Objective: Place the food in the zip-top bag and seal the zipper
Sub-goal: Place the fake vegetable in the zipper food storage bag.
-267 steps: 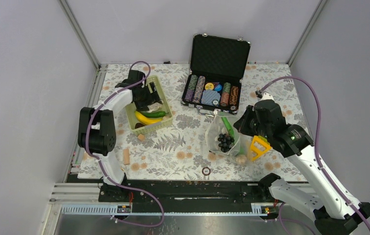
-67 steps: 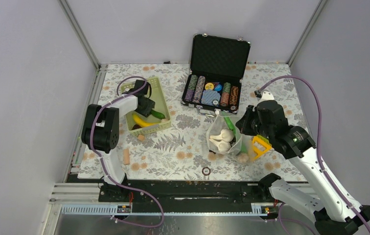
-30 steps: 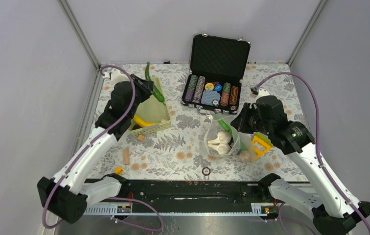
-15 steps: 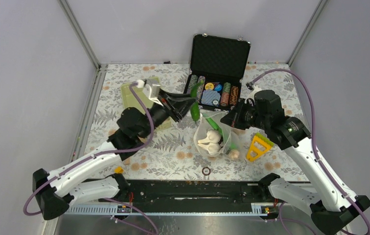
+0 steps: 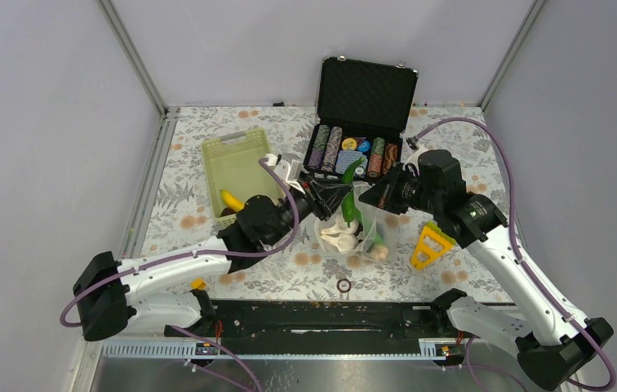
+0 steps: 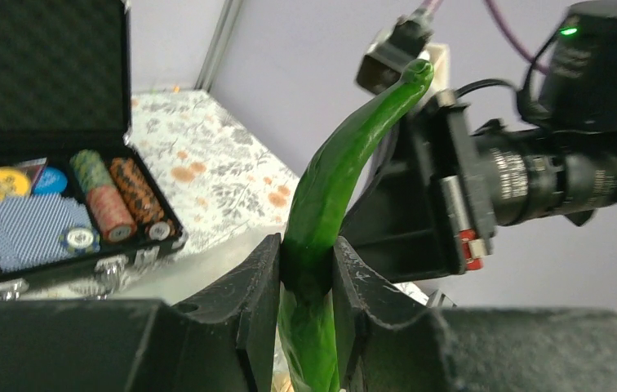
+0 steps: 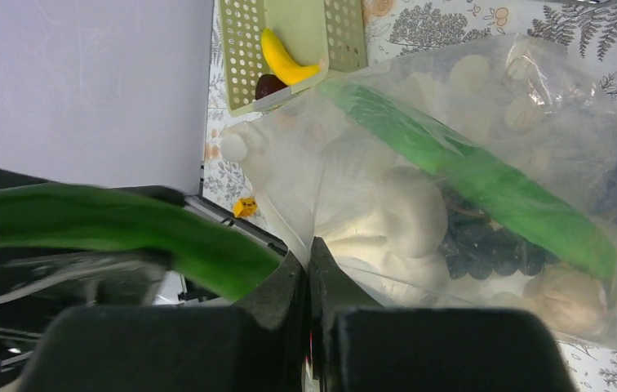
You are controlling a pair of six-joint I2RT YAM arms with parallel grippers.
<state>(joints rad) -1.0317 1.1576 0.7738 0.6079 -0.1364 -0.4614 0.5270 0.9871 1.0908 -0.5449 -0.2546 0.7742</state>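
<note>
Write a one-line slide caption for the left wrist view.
Left gripper shut on a long curved green toy pepper, open black poker-chip case behind.

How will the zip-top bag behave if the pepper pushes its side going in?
Probably floppy: the zip-top bag is thin, crinkled film, likely to buckle. The garlic bulbs and grapes inside should anchor its bottom. The right gripper pinching its edge probably holds it up.

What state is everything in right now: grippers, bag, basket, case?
zip-top bag: open, unsealed, holding garlic bulbs, grapes and a green piece
left gripper: shut on green pepper, upright at the bag's mouth
right gripper: shut on the bag's edge
green basket: banana inside
poker chip case: lid open
yellow tool: lying on the table beside the bag
</note>
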